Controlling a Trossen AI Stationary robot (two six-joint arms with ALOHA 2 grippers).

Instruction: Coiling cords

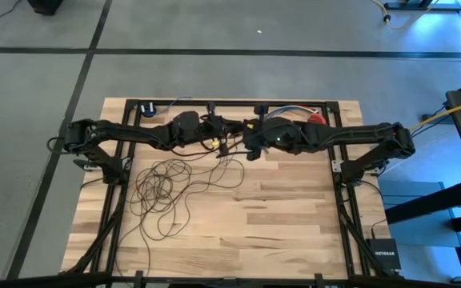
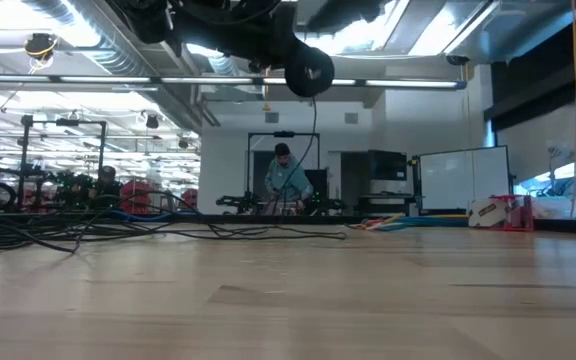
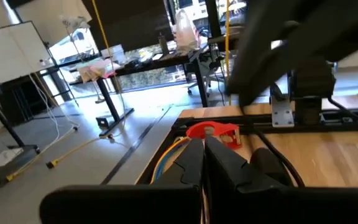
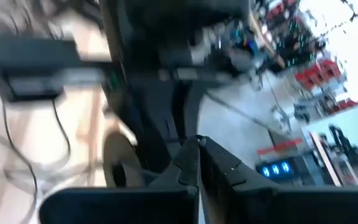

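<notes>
Right now I'm holding both arms folded along table's 12 o'clock edge, left gripper and right gripper meeting mid-rail, jaws on both pressed together, gripping a thin dark cord; cords lying loosely looped on table toward 9 o'clock

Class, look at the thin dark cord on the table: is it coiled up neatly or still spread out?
Spread out. In the high view the cord lies in loose, overlapping loops of uneven size across the wooden table, with stray strands trailing, not one tidy coil.
</notes>
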